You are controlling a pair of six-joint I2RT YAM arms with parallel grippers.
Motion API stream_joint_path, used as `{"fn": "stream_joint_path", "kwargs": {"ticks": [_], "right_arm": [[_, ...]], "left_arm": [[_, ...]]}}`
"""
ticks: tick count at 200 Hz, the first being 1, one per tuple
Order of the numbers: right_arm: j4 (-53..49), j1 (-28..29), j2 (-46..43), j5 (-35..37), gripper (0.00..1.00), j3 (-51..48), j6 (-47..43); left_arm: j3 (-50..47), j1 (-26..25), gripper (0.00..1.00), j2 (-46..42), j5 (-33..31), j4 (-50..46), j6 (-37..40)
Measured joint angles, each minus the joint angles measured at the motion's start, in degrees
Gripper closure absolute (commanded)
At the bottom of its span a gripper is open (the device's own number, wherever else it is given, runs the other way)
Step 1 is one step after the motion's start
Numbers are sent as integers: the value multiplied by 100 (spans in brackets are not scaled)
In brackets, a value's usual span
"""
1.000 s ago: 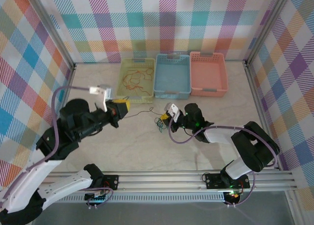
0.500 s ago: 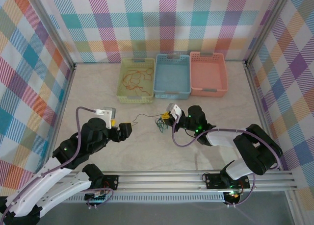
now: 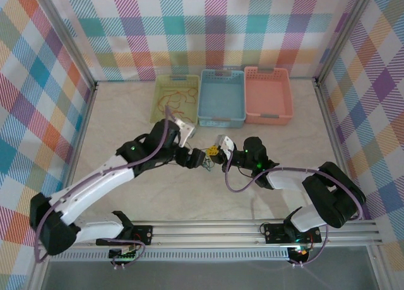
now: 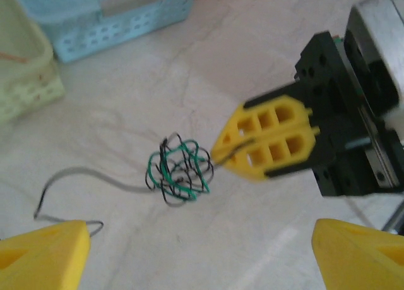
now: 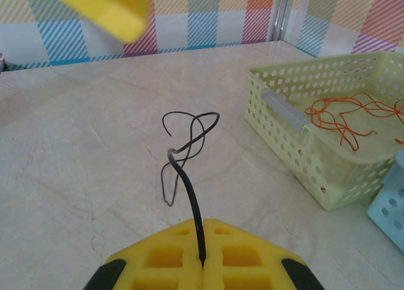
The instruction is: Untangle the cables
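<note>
From above: the cables (image 3: pixel 205 163) lie knotted on the bench (image 3: pixel 126 113), between left pincer (image 3: pixel 197 158) and right pincer (image 3: pixel 213 153).

Left wrist: left pincer spread wide, empty.

Right wrist: right pincer squeezed tight on a black wire (image 5: pixel 189 201).

Next, probably: left grabs the knot, pulls gently.

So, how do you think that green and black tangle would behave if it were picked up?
The tangle is thin wire in loose loops, so probably very light, easily squashed. The black wire in the shut right gripper stands up curled, so likely springy, not limp. Lifting one loop would probably drag the whole tangle along.
</note>
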Motion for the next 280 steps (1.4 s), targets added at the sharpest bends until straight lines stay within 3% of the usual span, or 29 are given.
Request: {"fn": "stream_joint_path", "kwargs": {"ticks": [37,67,134,175,280], "right_arm": [[33,0,-2,-90,100,-9,-17],[31,0,-2,-144,100,-9,-17],[31,0,-2,-203,100,-9,-20],[28,0,-2,-205,100,-9,-20],[2,-7,-2,-203,100,-9,-20]], "left_arm": [[352,138,7,573,459,-7,951],[352,404,10,813,942,4,1268],[326,1115,10,1207,2151,498,1287],[273,1362,17,1569,2924,780,1292],[-199,1399,26,1637,3753,820,1064]]}}
